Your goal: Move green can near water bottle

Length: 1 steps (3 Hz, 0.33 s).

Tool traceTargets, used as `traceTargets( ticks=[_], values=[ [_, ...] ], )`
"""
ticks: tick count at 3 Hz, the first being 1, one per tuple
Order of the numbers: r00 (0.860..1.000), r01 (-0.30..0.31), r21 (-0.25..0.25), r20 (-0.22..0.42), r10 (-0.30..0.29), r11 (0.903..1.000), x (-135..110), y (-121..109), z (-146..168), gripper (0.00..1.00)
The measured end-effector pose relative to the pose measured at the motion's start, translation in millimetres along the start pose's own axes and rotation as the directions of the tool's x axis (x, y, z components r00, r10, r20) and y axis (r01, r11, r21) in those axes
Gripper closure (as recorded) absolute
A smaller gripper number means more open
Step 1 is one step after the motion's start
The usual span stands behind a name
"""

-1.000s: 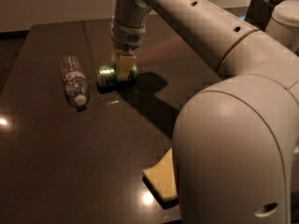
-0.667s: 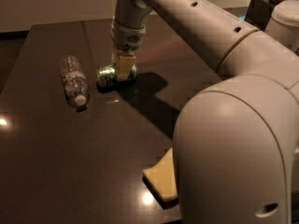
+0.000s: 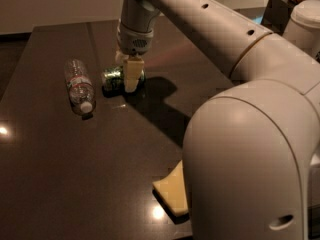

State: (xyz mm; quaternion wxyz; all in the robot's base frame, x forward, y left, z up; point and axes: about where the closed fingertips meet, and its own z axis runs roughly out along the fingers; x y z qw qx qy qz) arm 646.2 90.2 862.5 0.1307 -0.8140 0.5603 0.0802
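Note:
The green can [image 3: 113, 78] lies on its side on the dark table [image 3: 60, 174], a short way right of the water bottle [image 3: 79, 86]. The bottle is clear, lies on its side and points its white cap toward the front. My gripper [image 3: 129, 74] comes down from above onto the right part of the can. Its near finger [image 3: 132, 75] rests against the can's front side and the jaws are open. The can's right end is hidden behind the finger.
A flat pale yellow object [image 3: 172, 194] lies near the table's front, partly hidden by my arm [image 3: 250, 149]. A white container [image 3: 306, 21] and a dark object [image 3: 277, 9] stand at the back right. The table's left edge is near the bottle.

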Motion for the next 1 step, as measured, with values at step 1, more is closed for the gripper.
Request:
traceTargets(
  ticks=[1],
  values=[
    [1.0, 0.0, 0.001, 0.001, 0.0, 1.0, -0.3, -0.5, 0.7, 0.0]
  ],
)
